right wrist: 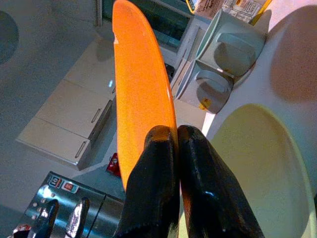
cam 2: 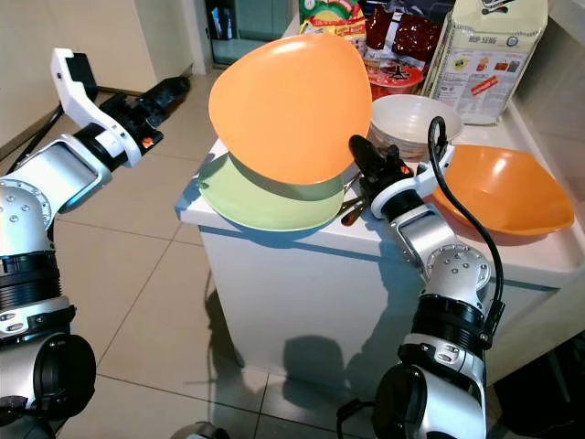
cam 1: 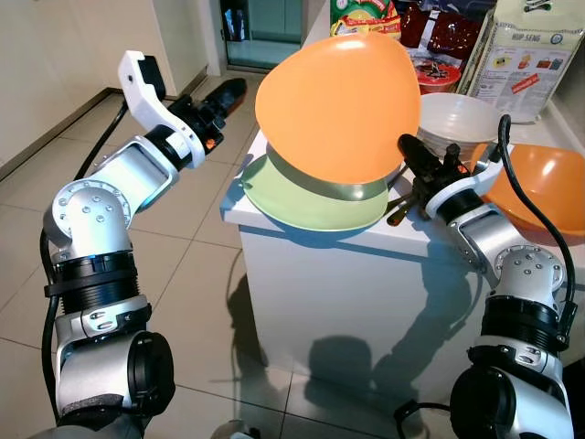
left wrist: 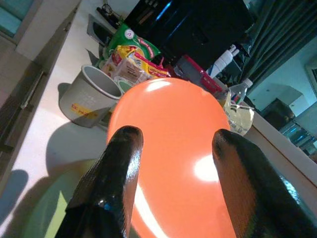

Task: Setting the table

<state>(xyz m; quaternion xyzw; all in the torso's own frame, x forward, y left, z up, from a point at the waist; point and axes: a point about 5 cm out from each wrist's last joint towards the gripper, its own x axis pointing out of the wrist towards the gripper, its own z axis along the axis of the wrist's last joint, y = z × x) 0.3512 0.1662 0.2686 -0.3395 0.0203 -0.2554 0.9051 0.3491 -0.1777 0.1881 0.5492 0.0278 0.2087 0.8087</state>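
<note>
**Orange plate held tilted above the green plate**

Left eye view: the right gripper [cam 1: 409,149] pinches the rim of an orange plate [cam 1: 334,105], held tilted over a green plate [cam 1: 306,197] that overhangs the corner of the white counter [cam 1: 320,233]. White bowls [cam 1: 457,119] and an orange bowl [cam 1: 539,187] stand behind. The left gripper [cam 1: 228,96] hovers off the counter's edge, above the tiled floor [cam 1: 196,274].

Left wrist view: two black fingers [left wrist: 116,188], spread apart, frame the orange plate; snack packets [left wrist: 131,62] lie beyond.

Right wrist view: the fingers [right wrist: 158,183] press together on the plate's edge, the green plate beneath.
</note>
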